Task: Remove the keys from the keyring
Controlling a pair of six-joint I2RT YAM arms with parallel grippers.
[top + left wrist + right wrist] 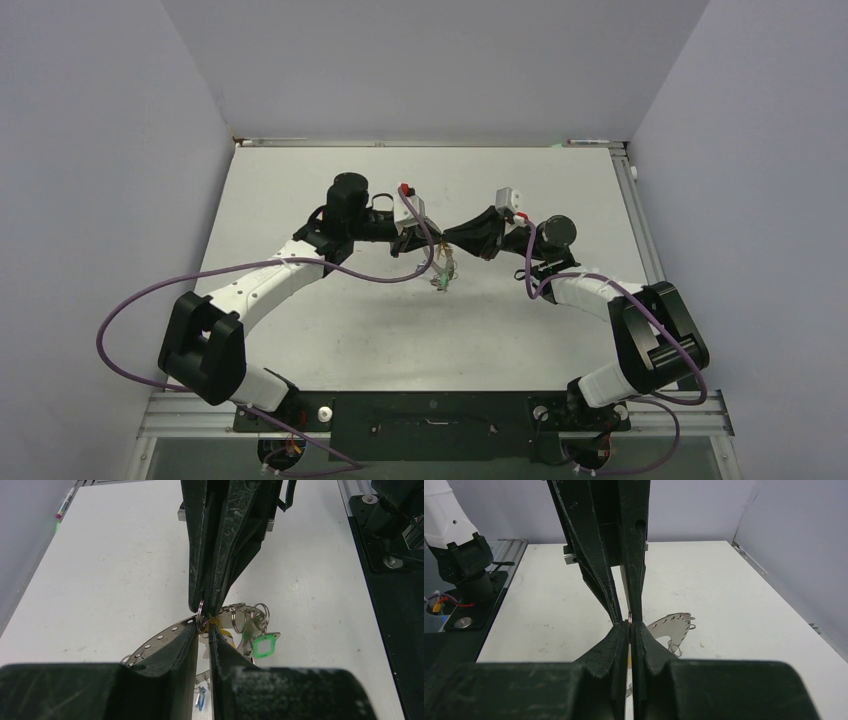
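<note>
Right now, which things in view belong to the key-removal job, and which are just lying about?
Job in hand:
- keyring
- keys with coloured heads
- small split ring, pinched in the right pincer
- left pincer, at the same spot

Lying about:
- marker pen, far off at the edge of the table

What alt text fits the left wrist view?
Black jaws of both arms meet tip to tip: the right pair pinches a small wire ring, the left pair nearly shut below. The holed grey keyring and a green-headed key hang beside them.
</note>
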